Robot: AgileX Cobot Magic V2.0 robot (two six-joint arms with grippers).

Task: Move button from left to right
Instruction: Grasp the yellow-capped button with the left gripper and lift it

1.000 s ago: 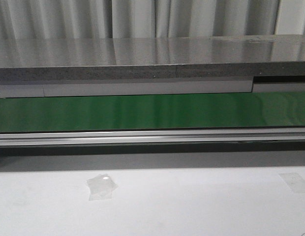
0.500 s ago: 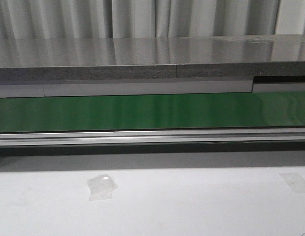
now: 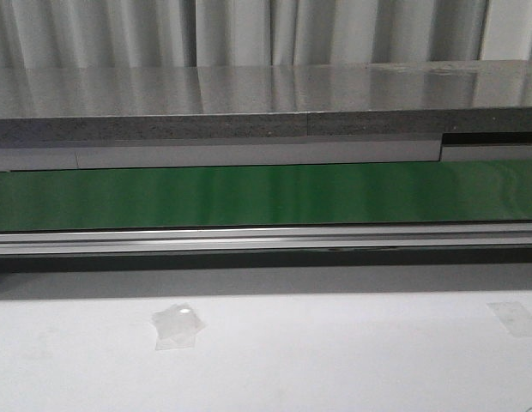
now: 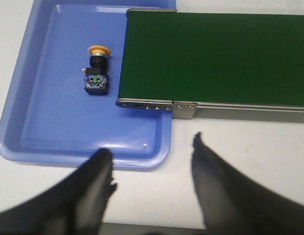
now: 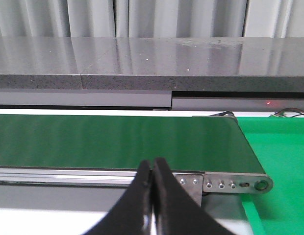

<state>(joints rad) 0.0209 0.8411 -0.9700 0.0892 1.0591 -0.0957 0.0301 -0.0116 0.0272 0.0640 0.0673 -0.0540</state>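
The button (image 4: 95, 72), with a yellow mushroom cap and black boxy body, lies on its side in a blue tray (image 4: 39, 132) in the left wrist view, next to the end of the green conveyor belt (image 4: 215, 58). My left gripper (image 4: 149, 147) is open and empty, above the white table at the tray's near corner, apart from the button. My right gripper (image 5: 152, 169) is shut and empty, in front of the belt's other end (image 5: 117, 142). Neither gripper nor the button shows in the front view.
The green belt (image 3: 266, 196) runs across the front view with an aluminium rail (image 3: 266, 239) and a grey shelf (image 3: 266, 103) behind. A green mat (image 5: 284, 161) lies past the belt's right end. Tape patches (image 3: 176, 326) sit on the white table.
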